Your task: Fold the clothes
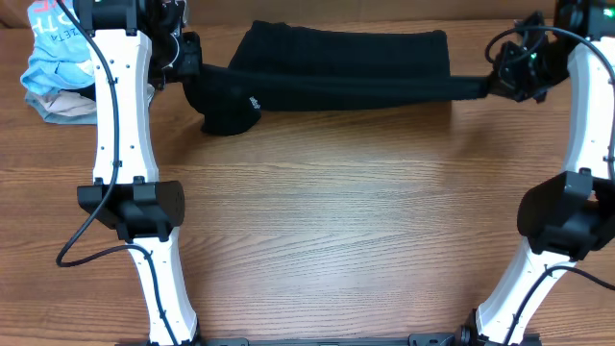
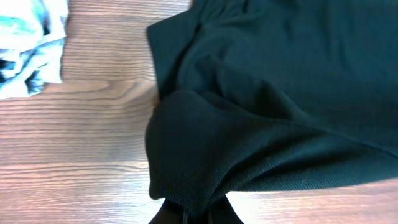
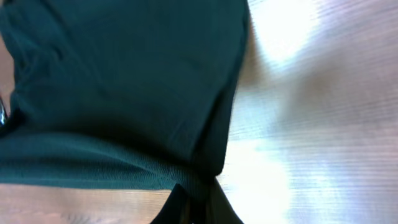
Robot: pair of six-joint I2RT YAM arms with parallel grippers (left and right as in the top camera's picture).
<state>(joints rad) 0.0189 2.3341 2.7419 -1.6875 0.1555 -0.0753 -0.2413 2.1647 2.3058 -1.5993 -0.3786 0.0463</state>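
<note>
The black T-shirt lies stretched across the far side of the table, with a small white print near its left end. My left gripper is shut on the shirt's left end; in the left wrist view the fabric bunches into the jaws. My right gripper is shut on the shirt's right end, pulling a taut strip of cloth. In the right wrist view the fabric runs down into the jaws.
A light-blue garment with white lettering lies on a beige garment at the far left corner; it also shows in the left wrist view. Wooden tabletop spans the front.
</note>
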